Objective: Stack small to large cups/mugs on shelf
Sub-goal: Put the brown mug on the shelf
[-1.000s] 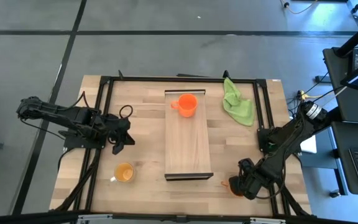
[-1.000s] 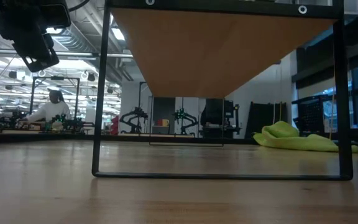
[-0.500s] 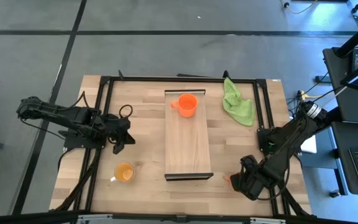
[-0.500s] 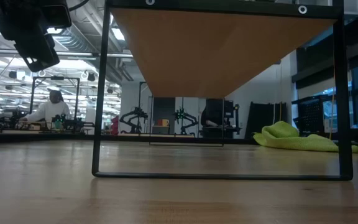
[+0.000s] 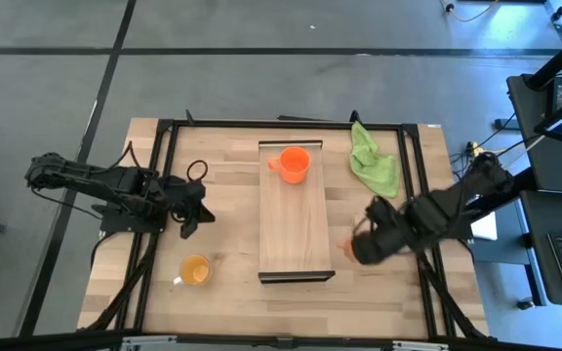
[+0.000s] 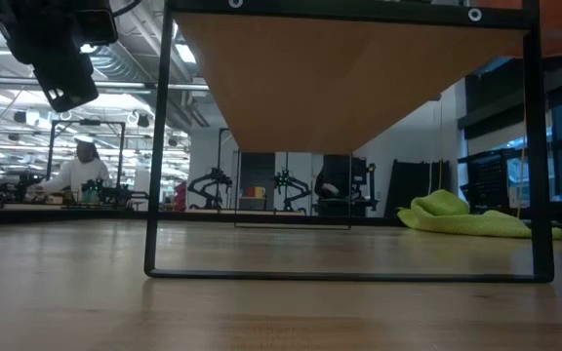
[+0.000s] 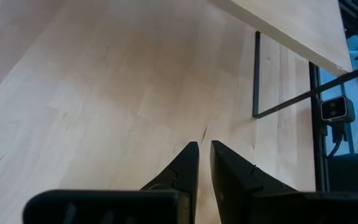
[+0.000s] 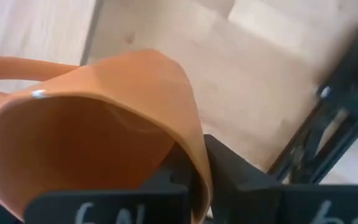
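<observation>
The light-wood shelf (image 5: 296,219) stands raised on a black frame at the table's middle; its underside shows in the low view (image 6: 340,78). A bright orange mug (image 5: 294,164) stands on the shelf's far end. A yellow-orange mug (image 5: 194,270) stands on the table, left of the shelf's near end. My right gripper (image 5: 361,246) is just right of the shelf's near part, shut on the brown-orange mug (image 8: 92,143), of which only a sliver shows from above (image 5: 346,249). My left gripper (image 5: 191,218) is shut and empty left of the shelf, above the table. My right gripper holds the brown-orange mug by its rim wall (image 8: 194,155), one finger inside the mug and one outside (image 8: 235,180). The mug is lifted clear of the table, its opening turned toward the wrist camera and its handle (image 8: 17,65) on the side away from the fingers.
A green cloth (image 5: 372,161) lies at the far right of the table, also in the low view (image 6: 457,216). A black frame (image 5: 164,175) runs round the tabletop. Bare table lies between the shelf and my left arm. A person shows far behind the table (image 6: 81,171).
My right gripper has risen from the table's near right corner and gone toward the far edge and left, up beside the shelf's near part. The brown-orange mug has gone with it, lifted clear of the table.
</observation>
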Tool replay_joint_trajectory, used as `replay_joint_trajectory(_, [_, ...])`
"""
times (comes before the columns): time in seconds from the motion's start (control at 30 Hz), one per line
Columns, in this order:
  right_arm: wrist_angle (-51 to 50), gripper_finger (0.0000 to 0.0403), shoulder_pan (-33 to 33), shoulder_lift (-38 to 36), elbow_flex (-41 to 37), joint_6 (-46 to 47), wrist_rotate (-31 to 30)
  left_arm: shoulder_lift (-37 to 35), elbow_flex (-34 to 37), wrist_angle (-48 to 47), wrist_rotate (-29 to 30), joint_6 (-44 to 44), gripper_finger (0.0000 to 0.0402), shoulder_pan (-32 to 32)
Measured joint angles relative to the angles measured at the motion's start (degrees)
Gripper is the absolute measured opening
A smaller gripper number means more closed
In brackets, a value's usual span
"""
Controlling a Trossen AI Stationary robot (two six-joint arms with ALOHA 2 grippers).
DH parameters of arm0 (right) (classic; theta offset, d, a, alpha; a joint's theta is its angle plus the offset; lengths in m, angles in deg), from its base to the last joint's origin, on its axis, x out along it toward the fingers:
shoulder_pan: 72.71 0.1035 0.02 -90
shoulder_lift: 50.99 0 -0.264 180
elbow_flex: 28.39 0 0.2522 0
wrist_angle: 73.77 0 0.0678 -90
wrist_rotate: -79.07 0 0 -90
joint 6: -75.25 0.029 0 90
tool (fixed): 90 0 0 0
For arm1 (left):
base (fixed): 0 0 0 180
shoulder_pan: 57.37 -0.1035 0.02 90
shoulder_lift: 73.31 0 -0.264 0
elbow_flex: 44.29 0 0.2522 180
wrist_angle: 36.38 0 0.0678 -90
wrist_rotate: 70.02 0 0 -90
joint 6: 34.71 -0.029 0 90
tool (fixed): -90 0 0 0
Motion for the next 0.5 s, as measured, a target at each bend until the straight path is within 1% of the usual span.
replay_joint_trajectory(0.27, [0.42, 0.0023, -11.78, 0.13, 0.46, -21.33, -3.68, 0.01, 0.00, 0.27, 0.00, -0.04, 0.0035, -0.10])
replay_joint_trajectory(0.4, [1.61, 0.0023, -17.51, 0.13, 0.46, -32.63, -3.69, 0.01, 0.00, 0.25, 0.30, -0.04, 0.0035, -0.10])
replay_joint_trajectory(0.5, [5.04, 0.0022, -20.96, 0.13, 0.46, -40.35, -3.42, 0.01, 0.00, 0.25, 1.59, 0.01, 0.0035, -0.10])
